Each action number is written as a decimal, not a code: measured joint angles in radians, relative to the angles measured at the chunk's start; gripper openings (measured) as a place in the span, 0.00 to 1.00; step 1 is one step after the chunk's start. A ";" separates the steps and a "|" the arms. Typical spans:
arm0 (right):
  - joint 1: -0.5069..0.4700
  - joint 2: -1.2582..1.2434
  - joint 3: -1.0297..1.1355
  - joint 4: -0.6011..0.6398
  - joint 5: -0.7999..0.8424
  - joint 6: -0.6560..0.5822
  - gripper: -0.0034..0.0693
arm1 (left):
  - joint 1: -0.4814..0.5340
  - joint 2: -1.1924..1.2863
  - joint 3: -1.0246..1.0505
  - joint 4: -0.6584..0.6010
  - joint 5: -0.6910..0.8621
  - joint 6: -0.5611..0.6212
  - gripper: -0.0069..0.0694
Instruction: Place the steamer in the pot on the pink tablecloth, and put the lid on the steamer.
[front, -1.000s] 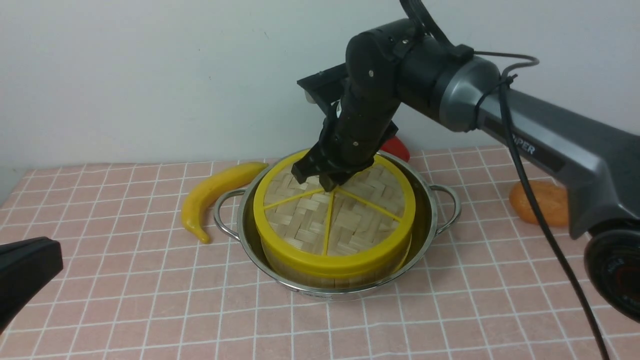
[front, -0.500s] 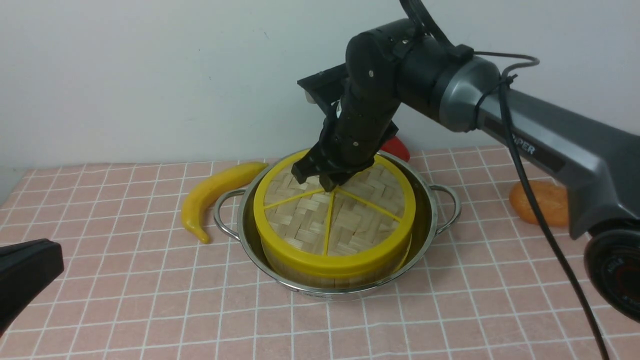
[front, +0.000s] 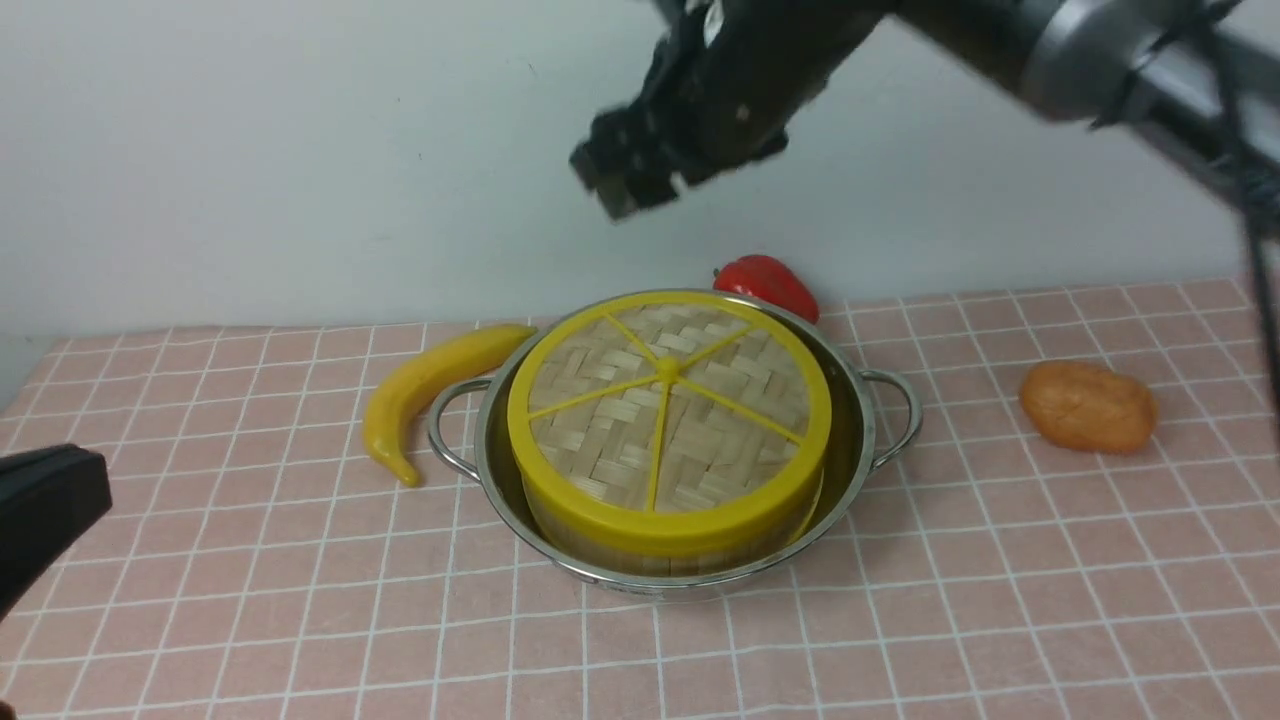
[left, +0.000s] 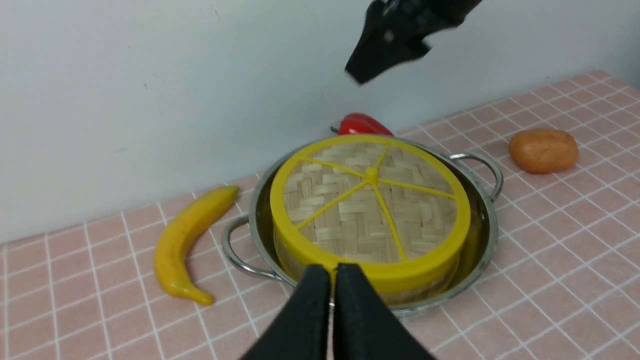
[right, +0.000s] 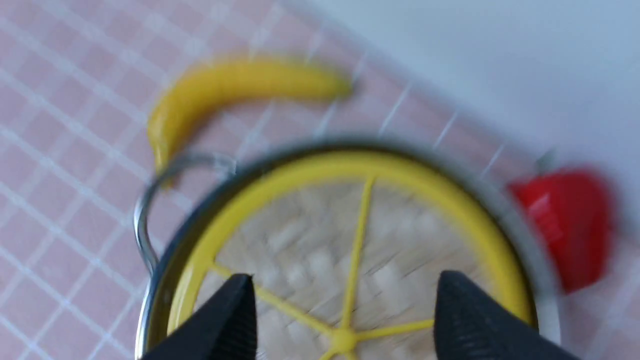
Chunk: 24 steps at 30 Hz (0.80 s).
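Right claw (right: 345, 305) spread wide, empty, high above the lid (front: 668, 410). Left claw (left: 332, 280) pressed together, empty, high at near left. Lid sits flat on the steamer (front: 640, 553), steamer inside the pot (front: 850, 400), pot on the pink tablecloth (front: 250, 600). Banana (front: 425, 385) beside pot's left handle.

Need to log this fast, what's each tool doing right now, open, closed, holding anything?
Left tool: closed, holding nothing.
Right tool: open, empty, above the lid.
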 joint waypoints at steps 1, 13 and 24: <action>0.000 -0.047 -0.004 -0.031 -0.003 0.000 0.62 | 0.000 0.000 0.000 0.010 -0.012 0.000 0.11; 0.000 -0.638 0.336 -0.249 -0.028 0.001 0.03 | 0.000 0.000 0.000 0.072 -0.077 -0.011 0.13; 0.000 -1.069 1.248 -0.249 -0.552 0.218 0.03 | 0.000 0.000 0.000 0.073 -0.077 -0.018 0.18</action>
